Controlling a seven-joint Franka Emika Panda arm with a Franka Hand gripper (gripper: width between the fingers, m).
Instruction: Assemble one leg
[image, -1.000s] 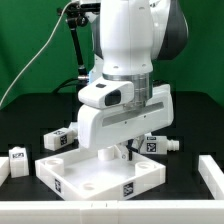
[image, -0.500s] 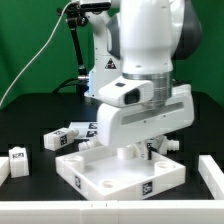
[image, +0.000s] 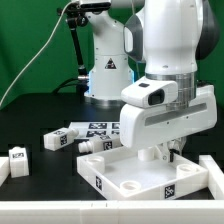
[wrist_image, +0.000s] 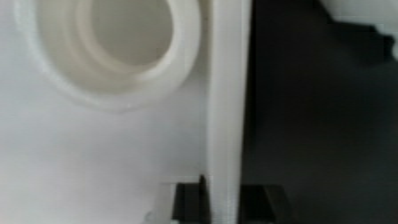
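So: leg (image: 58, 139) is lying on its side on the black table (image: 35, 112), toward the exterior view's left, tag face showing, lying free. Second leg (image: 88, 146) lies just beside it, on the side nearer the panel and close to the panel's left corner; can't tell if the two touch. Third white tagged piece (image: 18, 162) sits further toward the exterior view's left, apart from both. It looks like the same kind of peg, but it's too small to be sure. Marker board (image: 100, 127) lies flat just behind the two legs.

Gripper (image: 168, 157) is well apart from the legs. It's down low at the far edge of the white square panel (image: 135, 170), which lies flat on the table at the exterior view's lower right, with a tag on each of its two front walls. The arm's hand and wrist hide most of that far edge.

Wrist view: gripper (wrist_image: 222, 200) straddles the panel's upright rim (wrist_image: 228, 90), with dark fingertips (wrist_image: 185, 205) one on each side. The gap is narrow, just the rim's thickness. It reads as pinching the rim, though the contact itself is blurred. On one side of the rim is the panel floor (wrist_image: 89, 150) with a round hollow socket (wrist_image: 111, 45); on the other, black table.

White rail (image: 211, 166) stands near the panel's right corner in the exterior view, touching it.
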